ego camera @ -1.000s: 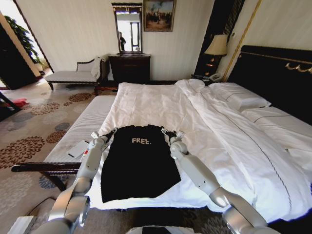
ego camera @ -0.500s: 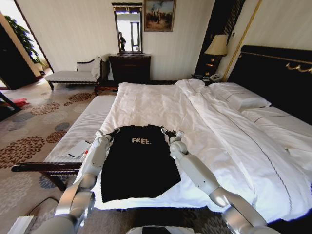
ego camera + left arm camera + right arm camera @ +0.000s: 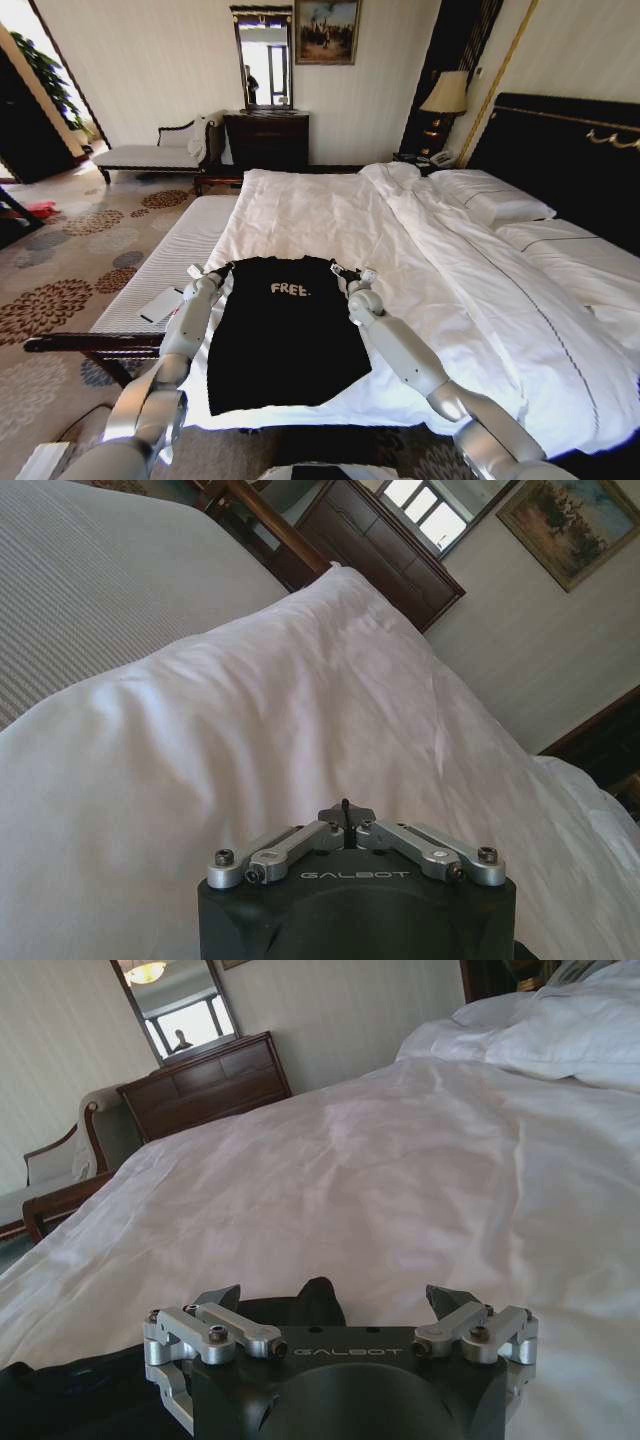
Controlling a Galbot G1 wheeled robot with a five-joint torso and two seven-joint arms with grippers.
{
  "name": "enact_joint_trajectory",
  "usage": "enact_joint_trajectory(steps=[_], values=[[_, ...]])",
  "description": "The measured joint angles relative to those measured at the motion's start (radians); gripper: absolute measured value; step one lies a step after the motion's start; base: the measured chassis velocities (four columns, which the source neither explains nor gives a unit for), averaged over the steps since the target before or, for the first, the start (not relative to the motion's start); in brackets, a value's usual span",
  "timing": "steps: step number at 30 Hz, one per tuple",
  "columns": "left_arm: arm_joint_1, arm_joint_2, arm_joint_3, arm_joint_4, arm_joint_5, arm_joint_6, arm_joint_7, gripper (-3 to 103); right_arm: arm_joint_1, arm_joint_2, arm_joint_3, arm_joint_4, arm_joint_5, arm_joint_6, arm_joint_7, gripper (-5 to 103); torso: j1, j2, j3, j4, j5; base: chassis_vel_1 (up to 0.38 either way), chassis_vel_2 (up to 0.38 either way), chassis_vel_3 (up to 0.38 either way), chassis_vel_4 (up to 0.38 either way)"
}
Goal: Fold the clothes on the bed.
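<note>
T-shirt: we are seeing the black T-shirt (image 3: 285,335) lying flat on the near part of the bed (image 3: 400,230), its pale "FREE" lettering facing up and its hem reaching toward the bed's near edge.
Left gripper: we are holding our left gripper (image 3: 221,270) at the shirt's left shoulder; in the left wrist view (image 3: 345,820) its jaws are pinched together over the white sheet with only a dark sliver showing between the tips, and we cannot tell what that sliver is.
Right gripper: we are holding our right gripper (image 3: 346,272) at the shirt's right shoulder; in the right wrist view (image 3: 335,1305) its jaws are standing spread apart, with a raised fold of black cloth sitting between them.
Bench: a white-striped bench (image 3: 165,270) is lying alongside the bed on our left.
</note>
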State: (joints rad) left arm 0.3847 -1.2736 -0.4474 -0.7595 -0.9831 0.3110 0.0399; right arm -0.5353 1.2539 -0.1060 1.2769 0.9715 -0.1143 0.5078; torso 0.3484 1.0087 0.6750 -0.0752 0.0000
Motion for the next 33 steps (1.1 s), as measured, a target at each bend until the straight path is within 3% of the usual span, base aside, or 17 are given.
enact_joint_trajectory(steps=[9, 28, 33], values=[[-0.009, 0.005, 0.009, 0.006, 0.016, -0.009, 0.004, 0, 0.074, 0.036, -0.02, -0.113, 0.076, -0.049, -0.01, 100, 0.0, 0.0, 0.0, 0.0001, -0.0001, 0.0, 0.0, 0.0, 0.0], [-0.036, 0.04, 0.023, 0.017, 0.023, -0.02, 0.011, 0, 0.104, 0.059, -0.008, -0.212, 0.046, -0.048, -0.051, 100, 0.0, 0.0, 0.0, 0.0, 0.0, 0.0, 0.0, 0.0, 0.0], [-0.03, 0.041, 0.028, 0.013, 0.026, -0.022, 0.011, 0, 0.14, 0.082, -0.007, -0.291, 0.031, -0.036, -0.096, 100, 0.0, 0.0, 0.0, 0.0001, 0.0, 0.0, 0.0, 0.0, 0.0]])
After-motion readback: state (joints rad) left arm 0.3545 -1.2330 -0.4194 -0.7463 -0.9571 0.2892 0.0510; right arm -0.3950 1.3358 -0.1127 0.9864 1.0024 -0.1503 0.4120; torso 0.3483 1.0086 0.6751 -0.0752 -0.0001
